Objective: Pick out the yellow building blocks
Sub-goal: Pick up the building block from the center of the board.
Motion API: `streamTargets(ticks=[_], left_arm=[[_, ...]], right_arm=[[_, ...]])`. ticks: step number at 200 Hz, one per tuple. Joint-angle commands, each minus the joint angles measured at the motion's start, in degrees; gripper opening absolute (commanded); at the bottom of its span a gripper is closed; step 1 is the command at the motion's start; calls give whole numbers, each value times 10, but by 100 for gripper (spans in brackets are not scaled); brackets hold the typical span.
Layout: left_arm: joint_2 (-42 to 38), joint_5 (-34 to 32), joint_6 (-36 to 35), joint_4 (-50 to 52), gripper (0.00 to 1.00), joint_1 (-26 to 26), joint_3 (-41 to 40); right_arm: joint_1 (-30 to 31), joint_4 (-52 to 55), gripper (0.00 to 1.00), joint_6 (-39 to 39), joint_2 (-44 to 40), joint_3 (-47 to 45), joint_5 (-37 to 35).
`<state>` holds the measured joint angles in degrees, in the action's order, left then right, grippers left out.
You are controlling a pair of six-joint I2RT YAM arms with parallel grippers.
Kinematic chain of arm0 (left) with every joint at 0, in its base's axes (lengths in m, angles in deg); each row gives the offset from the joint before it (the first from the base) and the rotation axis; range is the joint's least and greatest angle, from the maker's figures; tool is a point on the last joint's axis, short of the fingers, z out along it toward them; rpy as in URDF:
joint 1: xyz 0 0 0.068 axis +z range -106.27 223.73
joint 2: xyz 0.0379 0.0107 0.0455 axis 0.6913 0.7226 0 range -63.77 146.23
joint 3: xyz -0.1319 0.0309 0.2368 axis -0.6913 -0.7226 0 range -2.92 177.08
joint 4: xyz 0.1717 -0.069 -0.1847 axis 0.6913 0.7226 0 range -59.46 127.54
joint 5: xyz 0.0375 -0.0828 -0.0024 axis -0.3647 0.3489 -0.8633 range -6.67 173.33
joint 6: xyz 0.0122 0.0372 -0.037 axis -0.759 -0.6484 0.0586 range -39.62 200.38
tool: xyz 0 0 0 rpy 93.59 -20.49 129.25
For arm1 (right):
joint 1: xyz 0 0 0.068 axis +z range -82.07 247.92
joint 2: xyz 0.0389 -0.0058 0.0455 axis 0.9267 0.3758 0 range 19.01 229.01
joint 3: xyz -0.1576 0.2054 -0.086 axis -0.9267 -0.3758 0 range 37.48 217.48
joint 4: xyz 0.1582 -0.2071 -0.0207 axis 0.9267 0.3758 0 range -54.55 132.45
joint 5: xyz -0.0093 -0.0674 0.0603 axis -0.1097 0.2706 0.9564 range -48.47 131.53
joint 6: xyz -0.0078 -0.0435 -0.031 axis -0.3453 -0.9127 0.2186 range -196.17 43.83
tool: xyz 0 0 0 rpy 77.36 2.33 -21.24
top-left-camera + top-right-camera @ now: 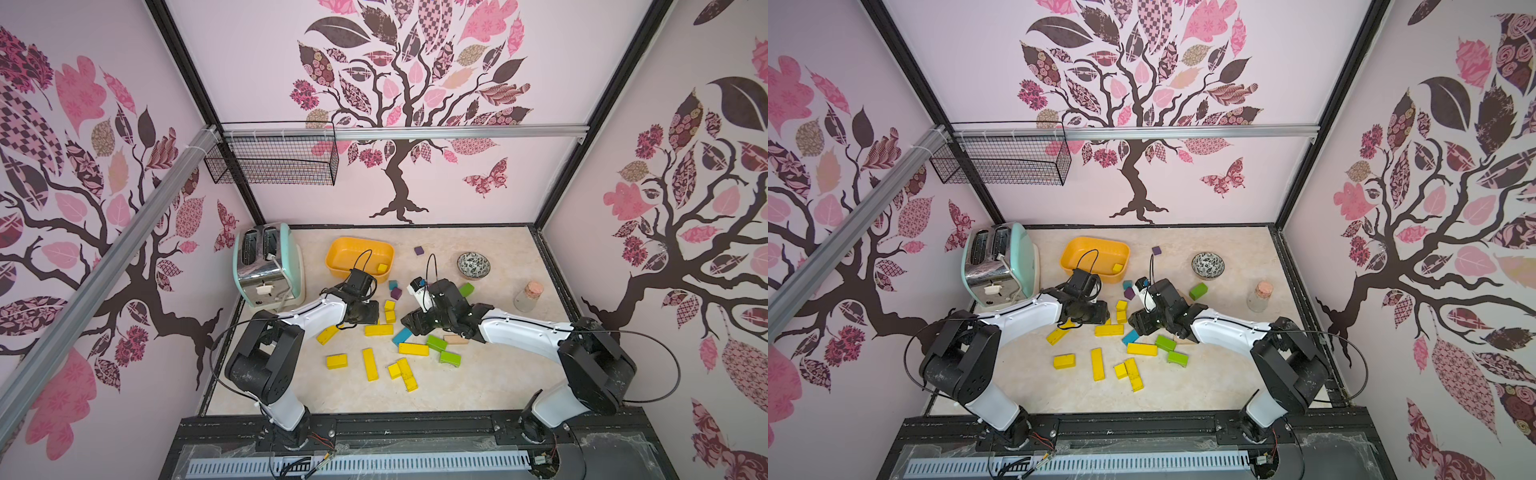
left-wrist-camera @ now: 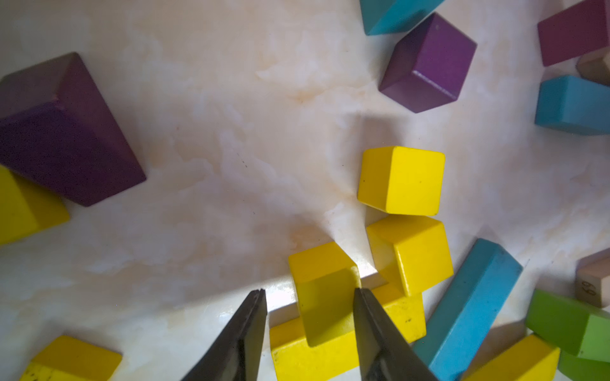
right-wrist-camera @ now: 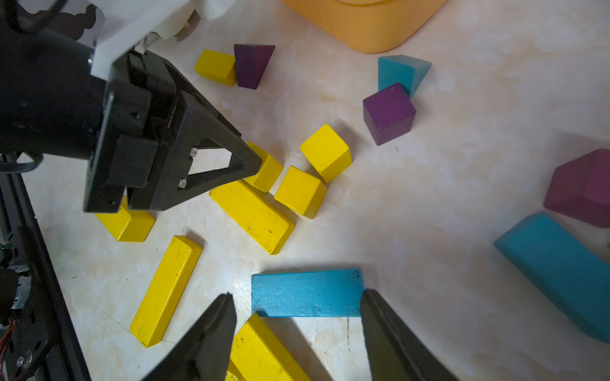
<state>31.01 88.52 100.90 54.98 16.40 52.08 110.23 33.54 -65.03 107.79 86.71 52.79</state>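
left gripper (image 2: 309,291) half closed around 1 yellow cube (image 2: 320,264), gap on 1 side; right gripper (image 3: 296,293) half open over teal block (image 3: 330,283), holding nothing.

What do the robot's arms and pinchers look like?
The left arm and right arm have white shells, chunky black joints and thin black cables looping off them. The left gripper and right gripper each have two black, pointed fingers.
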Motion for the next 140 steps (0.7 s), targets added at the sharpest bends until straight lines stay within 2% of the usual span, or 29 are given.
streamTargets(ticks=[1, 140], left_arm=[[5, -14, -11, 7, 43, -2, 10], [7, 17, -6, 22, 45, -3, 18]], right_arm=[[3, 11, 65, -10, -1, 17, -11], [3, -25, 66, 0, -38, -26, -2]])
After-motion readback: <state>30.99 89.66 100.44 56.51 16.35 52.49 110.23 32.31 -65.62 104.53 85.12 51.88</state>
